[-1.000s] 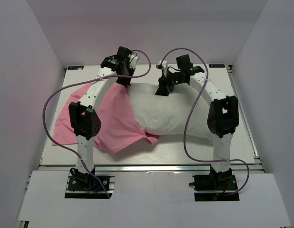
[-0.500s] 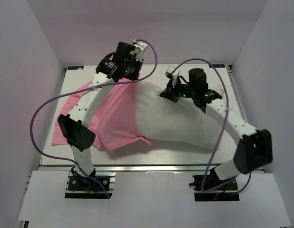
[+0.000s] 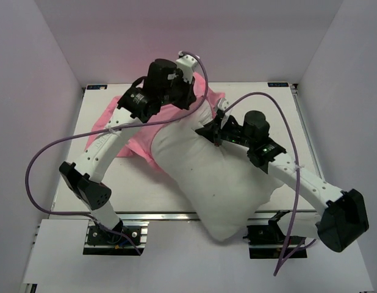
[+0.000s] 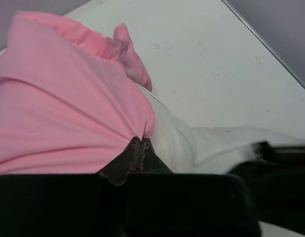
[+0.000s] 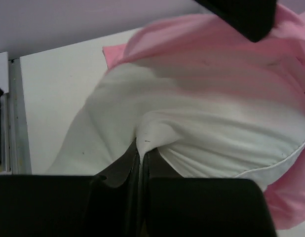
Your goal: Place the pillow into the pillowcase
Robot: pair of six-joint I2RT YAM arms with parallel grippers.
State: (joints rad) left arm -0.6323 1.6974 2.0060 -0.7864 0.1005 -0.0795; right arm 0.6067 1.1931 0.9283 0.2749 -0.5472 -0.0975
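Note:
The white pillow point(image 3: 207, 177) lies slanted across the table, its near end hanging over the front edge. Its far end is tucked under the pink pillowcase point(image 3: 136, 137), which is bunched at the back left. My left gripper point(image 3: 190, 102) is raised at the back and shut on the pillowcase's edge point(image 4: 63, 98); in its wrist view the jaws point(image 4: 140, 139) pinch pink cloth right beside the pillow point(image 4: 192, 148). My right gripper point(image 3: 213, 131) is shut on a fold of the pillow point(image 5: 192, 113), white fabric squeezed between its tips point(image 5: 142, 148). Pink pillowcase point(image 5: 216, 44) drapes over the pillow's far end.
The white table point(image 3: 280, 116) is enclosed by pale walls at the left, right and back. A metal rail point(image 3: 152, 215) runs along its front edge. The right arm's purple cable point(image 3: 286, 256) dangles past the front edge.
The right gripper has shut on the pillow. Both arms have swung; the pillow has swung toward the front and now overhangs the edge, while the pillowcase has been drawn toward the back.

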